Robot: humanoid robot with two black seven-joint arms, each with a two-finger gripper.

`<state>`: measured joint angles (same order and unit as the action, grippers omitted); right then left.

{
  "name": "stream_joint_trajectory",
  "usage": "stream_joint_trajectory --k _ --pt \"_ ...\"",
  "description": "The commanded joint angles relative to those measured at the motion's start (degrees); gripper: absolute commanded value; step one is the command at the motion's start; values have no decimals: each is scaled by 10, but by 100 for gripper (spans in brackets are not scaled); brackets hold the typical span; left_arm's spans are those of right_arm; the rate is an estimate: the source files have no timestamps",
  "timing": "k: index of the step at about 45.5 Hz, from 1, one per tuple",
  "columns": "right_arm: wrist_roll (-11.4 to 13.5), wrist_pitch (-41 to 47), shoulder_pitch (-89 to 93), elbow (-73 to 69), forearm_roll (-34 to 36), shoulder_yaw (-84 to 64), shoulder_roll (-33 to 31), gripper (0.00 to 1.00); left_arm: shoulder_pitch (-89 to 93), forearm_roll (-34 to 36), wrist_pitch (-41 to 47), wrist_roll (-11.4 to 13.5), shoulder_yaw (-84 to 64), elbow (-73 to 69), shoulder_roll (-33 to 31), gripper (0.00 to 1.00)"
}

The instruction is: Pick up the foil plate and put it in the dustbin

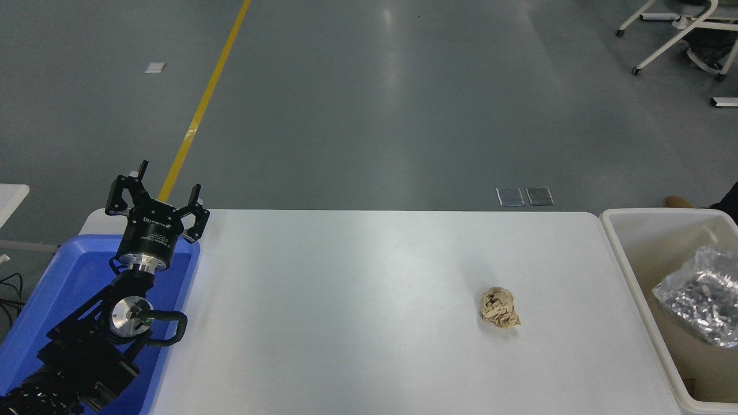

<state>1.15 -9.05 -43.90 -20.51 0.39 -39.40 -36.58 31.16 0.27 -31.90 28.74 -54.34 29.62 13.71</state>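
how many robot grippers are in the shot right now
1: the left gripper, jaws open, is parked over the far end of the blue tray at the table's left edge. The right gripper is out of view.

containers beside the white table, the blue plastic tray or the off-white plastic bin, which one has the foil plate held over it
The off-white plastic bin at the right: the crinkled silver foil plate is held over it. The blue plastic tray at the left shows nothing inside.

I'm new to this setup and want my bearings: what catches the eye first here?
The crinkled foil plate glints in the air over the off-white dustbin at the table's right end. A crumpled paper ball lies alone on the white table, right of centre. At lower left, the robot's left hand is raised with fingers spread over a blue tray.
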Motion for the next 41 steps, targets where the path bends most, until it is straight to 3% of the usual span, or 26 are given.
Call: stream_joint_trajectory --k 1,30,41 --pt "0 -29 -2 -1 0 8 5 100 0 0 0 0 -1 0 0 98" --pt "-1 -2 -297 -122 -5 -45 -8 100 0 0 -1 0 1 1 0 98" --pt "0 14 -415 -163 -1 -174 56 100 1 0 -1 -1 2 0 0 98"
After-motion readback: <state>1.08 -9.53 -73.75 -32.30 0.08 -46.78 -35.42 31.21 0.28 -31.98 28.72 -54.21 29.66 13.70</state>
